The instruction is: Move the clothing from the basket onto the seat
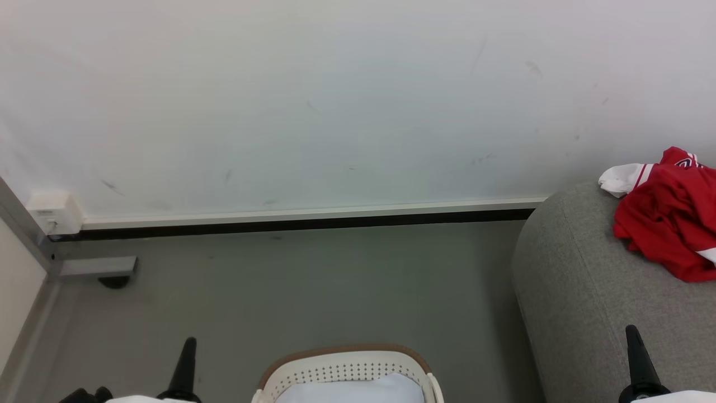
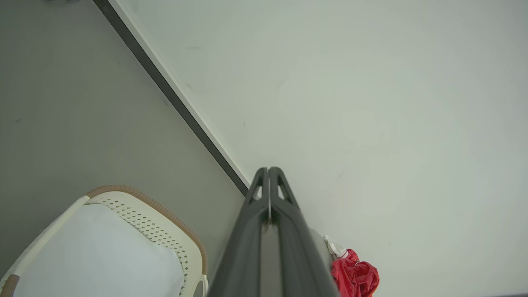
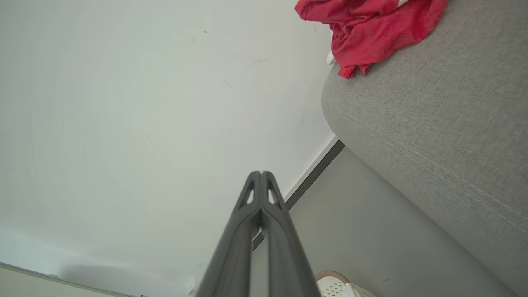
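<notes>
Left gripper [image 1: 189,342] and right gripper [image 1: 632,330] are pressed closed, nothing held. Clothing [image 1: 665,224] is heaped on seat [image 1: 582,291], ahead-right of right gripper, the nearer one.

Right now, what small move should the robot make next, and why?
Probably just rest the arms: the red clothing already lies on the seat, and the left tool and right tool are shut and empty, either side of the basket.

We see bright red clothing [image 1: 665,224] with a white, red-striped cuff [image 1: 622,179], a light grey seat [image 1: 576,302], a cream-white perforated basket [image 1: 341,370] with a brown rim [image 1: 347,349], a grey floor [image 1: 313,291] and a white wall [image 1: 313,101].
</notes>
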Motion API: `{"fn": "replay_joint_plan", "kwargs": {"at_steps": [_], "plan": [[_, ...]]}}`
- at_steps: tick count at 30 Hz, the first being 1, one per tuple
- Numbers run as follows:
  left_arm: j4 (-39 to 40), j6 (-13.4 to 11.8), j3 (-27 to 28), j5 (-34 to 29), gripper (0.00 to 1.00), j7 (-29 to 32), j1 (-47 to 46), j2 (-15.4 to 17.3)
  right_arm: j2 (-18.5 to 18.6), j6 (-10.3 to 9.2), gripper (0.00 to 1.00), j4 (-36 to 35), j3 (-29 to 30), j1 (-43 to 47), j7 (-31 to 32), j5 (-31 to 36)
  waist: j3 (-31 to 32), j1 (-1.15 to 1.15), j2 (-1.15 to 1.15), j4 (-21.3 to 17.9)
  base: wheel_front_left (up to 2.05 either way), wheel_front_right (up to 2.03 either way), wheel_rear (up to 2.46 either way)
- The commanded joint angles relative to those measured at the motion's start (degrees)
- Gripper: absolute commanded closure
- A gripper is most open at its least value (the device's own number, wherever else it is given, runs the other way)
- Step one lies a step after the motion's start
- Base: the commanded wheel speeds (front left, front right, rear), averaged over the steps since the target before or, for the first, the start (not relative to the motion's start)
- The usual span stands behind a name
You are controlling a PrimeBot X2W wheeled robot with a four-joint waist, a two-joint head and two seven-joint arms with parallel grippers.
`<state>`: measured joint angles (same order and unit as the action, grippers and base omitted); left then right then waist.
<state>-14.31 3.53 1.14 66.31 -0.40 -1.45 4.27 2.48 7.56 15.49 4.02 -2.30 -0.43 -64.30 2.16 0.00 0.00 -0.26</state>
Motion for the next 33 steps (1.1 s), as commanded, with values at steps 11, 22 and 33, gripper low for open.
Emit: {"fn": "replay_joint_plan", "kwargs": {"at_steps": [11,22,33], "plan": [[0.5,1.2,1.6,6.9,1.0,1.9,-2.1,-0.3,0.5,-0.09,1.0,-0.8,0.8,-2.0,1.9,-7.3,-0.5,0.0,0.0,0.1,0.0,0.0,0.0],[0.5,2.0,2.6,11.8,1.0,3.2,-2.9,-0.5,0.6,-0.09,1.0,-1.0,1.3,-2.7,3.2,-12.7,-0.9,0.0,0.0,0.1,0.0,0.0,0.0],[0.4,2.7,3.7,16.9,1.0,4.5,-3.6,-0.8,0.6,-0.1,1.0,-1.3,1.7,-3.2,4.5,-18.0,-1.3,0.0,0.0,0.1,0.0,0.0,0.0]]}}
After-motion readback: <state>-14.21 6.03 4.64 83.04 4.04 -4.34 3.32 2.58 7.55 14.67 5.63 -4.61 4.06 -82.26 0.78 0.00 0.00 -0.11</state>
